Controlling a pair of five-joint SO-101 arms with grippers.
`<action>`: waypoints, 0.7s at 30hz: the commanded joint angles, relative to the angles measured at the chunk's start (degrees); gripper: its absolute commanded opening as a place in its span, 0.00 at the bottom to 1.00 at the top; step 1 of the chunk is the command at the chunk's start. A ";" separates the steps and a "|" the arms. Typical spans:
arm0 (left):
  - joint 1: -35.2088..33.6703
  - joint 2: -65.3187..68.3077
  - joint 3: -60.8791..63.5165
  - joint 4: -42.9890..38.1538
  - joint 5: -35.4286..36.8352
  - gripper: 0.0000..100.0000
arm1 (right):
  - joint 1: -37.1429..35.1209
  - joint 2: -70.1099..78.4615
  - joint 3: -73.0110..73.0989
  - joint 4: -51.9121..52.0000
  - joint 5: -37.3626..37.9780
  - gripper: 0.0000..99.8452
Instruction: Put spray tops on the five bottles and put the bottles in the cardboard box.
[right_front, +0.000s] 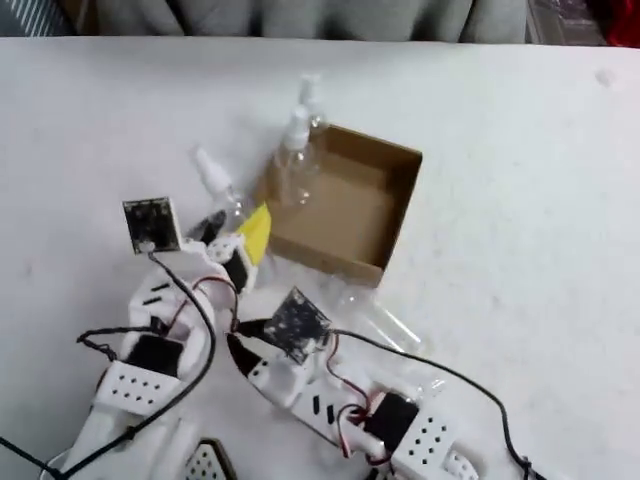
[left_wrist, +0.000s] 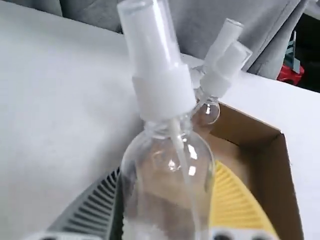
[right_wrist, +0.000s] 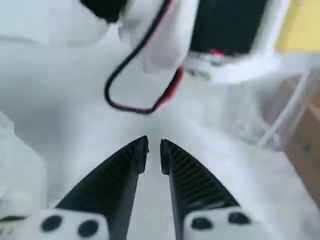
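My left gripper (right_front: 232, 218) is shut on a clear bottle (left_wrist: 165, 190) fitted with a white spray top (left_wrist: 155, 65). The bottle sits between the grey finger (left_wrist: 90, 215) and the yellow finger (left_wrist: 235, 210), just left of the cardboard box (right_front: 345, 205). Two more topped bottles (right_front: 295, 150) stand at the box's far left corner, also seen as the pair of bottles (left_wrist: 220, 70) behind the held one. My right gripper (right_wrist: 153, 155) is slightly open with nothing in it, low over the table beside the left arm's base. A clear bottle (right_front: 378, 318) lies in front of the box.
The left arm's body and its red and black wires (right_wrist: 150, 85) hang close ahead of my right gripper. Another clear item (right_front: 430, 382) lies by the right arm. The box's brown wall (right_wrist: 305, 150) is to one side. Free table stretches right of the box.
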 joint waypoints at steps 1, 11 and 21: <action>0.75 0.22 -4.40 1.93 0.26 0.02 | 0.04 -1.01 2.11 -10.59 -0.26 0.02; 0.84 -0.22 -4.57 4.22 -6.42 0.02 | 5.85 -1.01 2.73 -11.12 -0.62 0.02; 0.84 -17.98 -2.20 11.69 -6.07 0.02 | 5.05 -0.75 2.81 -10.95 -0.62 0.02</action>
